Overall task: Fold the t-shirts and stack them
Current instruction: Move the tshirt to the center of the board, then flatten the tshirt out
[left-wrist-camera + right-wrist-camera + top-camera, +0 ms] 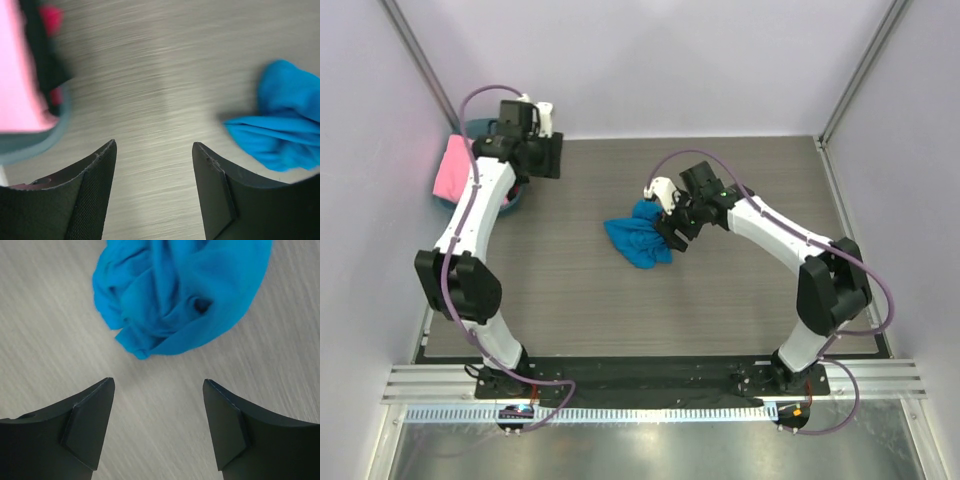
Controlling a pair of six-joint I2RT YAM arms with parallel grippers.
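A crumpled blue t-shirt point(640, 238) lies in a heap near the middle of the table. It shows in the right wrist view point(180, 295) and at the right of the left wrist view point(285, 130). My right gripper point(672, 232) is open and empty just right of the heap point(157, 385). My left gripper point(548, 155) is open and empty over bare table at the far left point(154, 145). A pink t-shirt point(452, 168) hangs over a teal basket point(510, 200) at the far left, also in the left wrist view point(17, 75).
The grey wood-grain table point(720, 300) has white enclosure walls at the back and sides. The basket's teal rim point(35, 147) sits left of my left gripper. A metal rail point(650, 385) runs along the near edge by the arm bases.
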